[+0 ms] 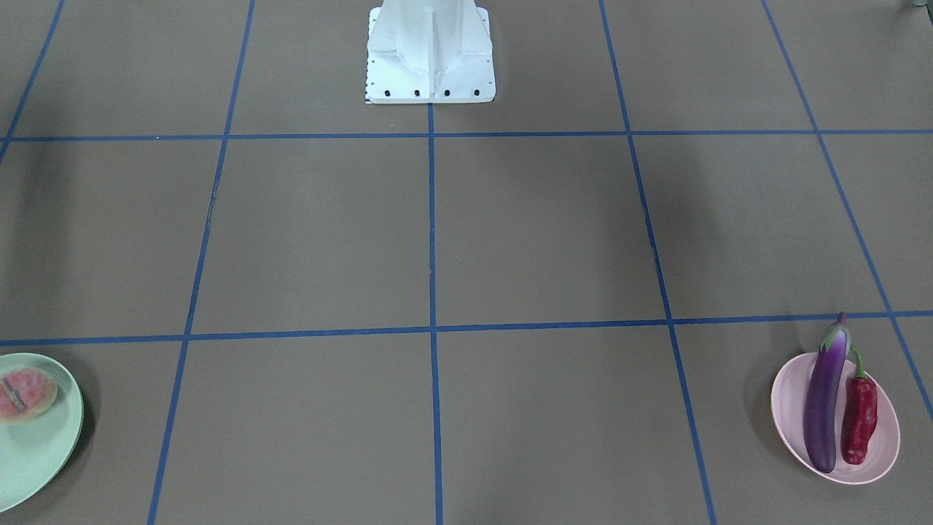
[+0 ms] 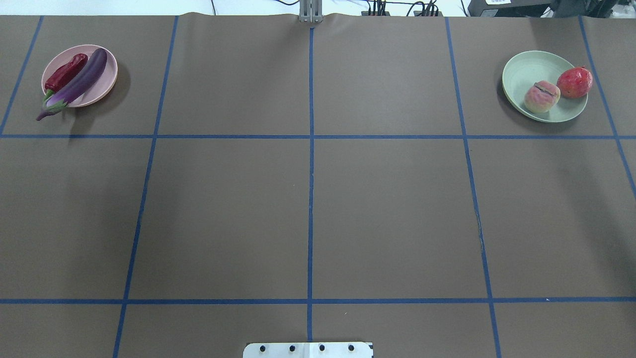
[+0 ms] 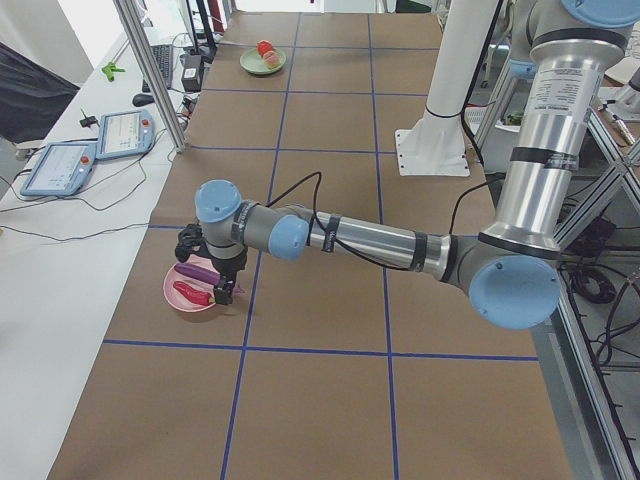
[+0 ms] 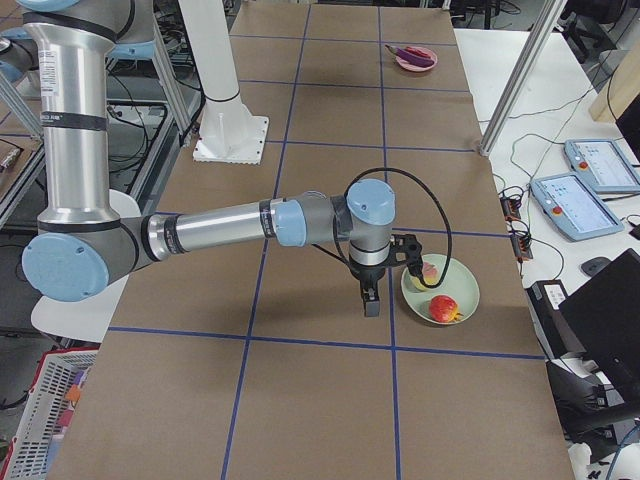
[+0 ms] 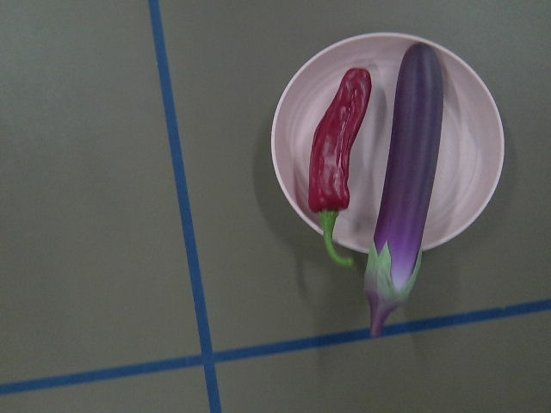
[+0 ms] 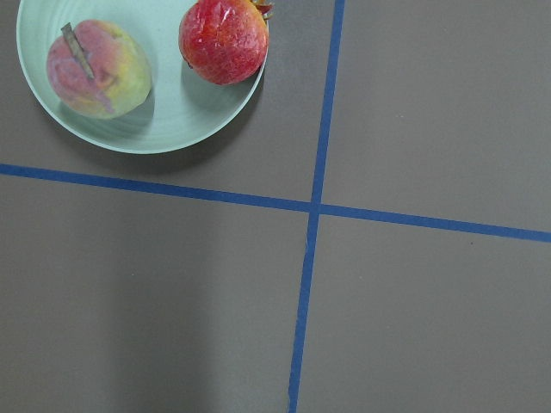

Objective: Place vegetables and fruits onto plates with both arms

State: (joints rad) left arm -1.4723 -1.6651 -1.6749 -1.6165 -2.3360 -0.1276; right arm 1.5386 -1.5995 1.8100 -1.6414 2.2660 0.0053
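a: where were the vegetables when you looked?

b: both lay on the pink plate [image 2: 101, 88], at the far corner of the desk [image 2: 387, 209] on the robot's left. the eggplant [image 2: 79, 82] ran across the plate, and its green cap stuck out past the rim over the desk. the chili [image 2: 64, 73] lay just beside it, lined up the same way, with its stem curling over the rim.

a: and the fruits?

b: they were on the green plate [image 2: 526, 69], at the far corner on the robot's right. the peach-like fruit [image 2: 541, 96] sat inside the plate. the bumpy red fruit [image 2: 574, 82] sat next to it, right at the rim, partly over the edge.

a: what were the arms doing?

b: i saw them in the side cameras only. the left arm [image 3: 370, 240] reached out low, and the left fingers [image 3: 222, 292] pointed down over the pink plate. the right arm [image 4: 220, 228] reached out the same way, with the right fingers [image 4: 371, 300] pointing down just beside the green plate.

a: were the fingers spread or pinched?

b: they were spread wide on both arms.
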